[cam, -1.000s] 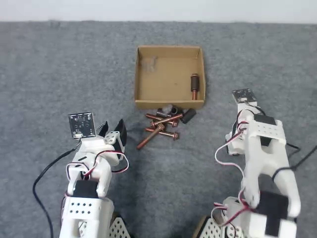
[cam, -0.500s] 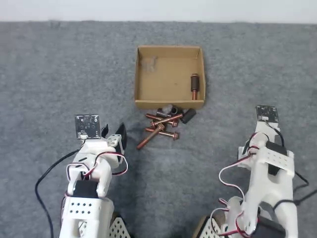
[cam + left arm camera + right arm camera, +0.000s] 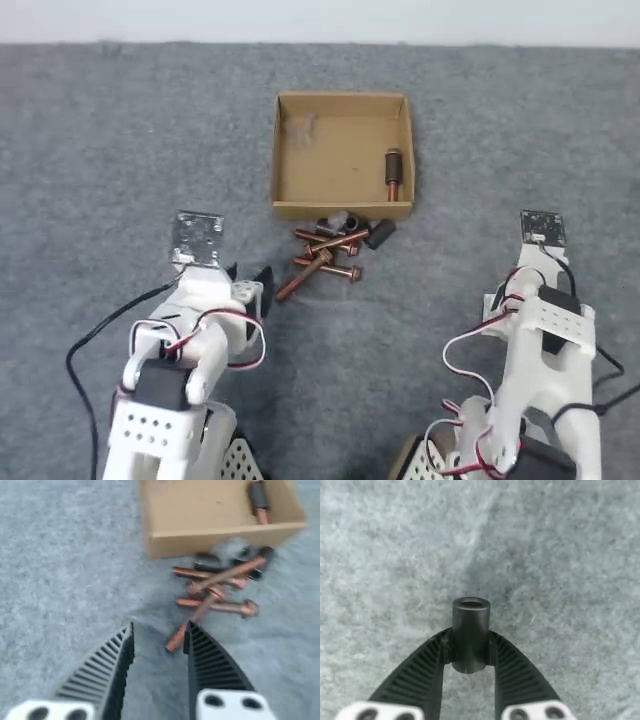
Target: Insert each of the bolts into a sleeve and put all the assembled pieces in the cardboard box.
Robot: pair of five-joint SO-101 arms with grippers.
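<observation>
- The box (image 3: 340, 210) is set on the grey mat (image 3: 120, 130), at the far middle, open side up.
- One assembled piece (image 3: 393, 172), a bolt with a dark sleeve on it, is seen lying inside the box along one side wall; it is also seen in the left wrist view (image 3: 259, 500).
- A pile of loose copper bolts (image 3: 325, 255) is heaped on the mat just in front of the box's near wall, with several crossed over one another.
- Black sleeves (image 3: 378, 233) are mixed into the pile on the side next to the box, touching the bolts.
- One long bolt (image 3: 298, 280) is angled out of the pile toward the left arm.
- The left gripper (image 3: 160, 630) is held raised above the mat with its jaws spread apart and nothing between them; the long bolt's threaded end (image 3: 175, 641) is seen just beside one fingertip (image 3: 192, 632).
- In the high view the left gripper (image 3: 250, 280) is placed near the pile, on its left side.
- The right gripper (image 3: 470, 645) is closed on a single sleeve (image 3: 470, 620), which is pinched at its lower half with its open bore pointed away from the wrist.
- The right arm (image 3: 540, 330) is drawn back over bare mat, well apart from the pile and the box.
</observation>
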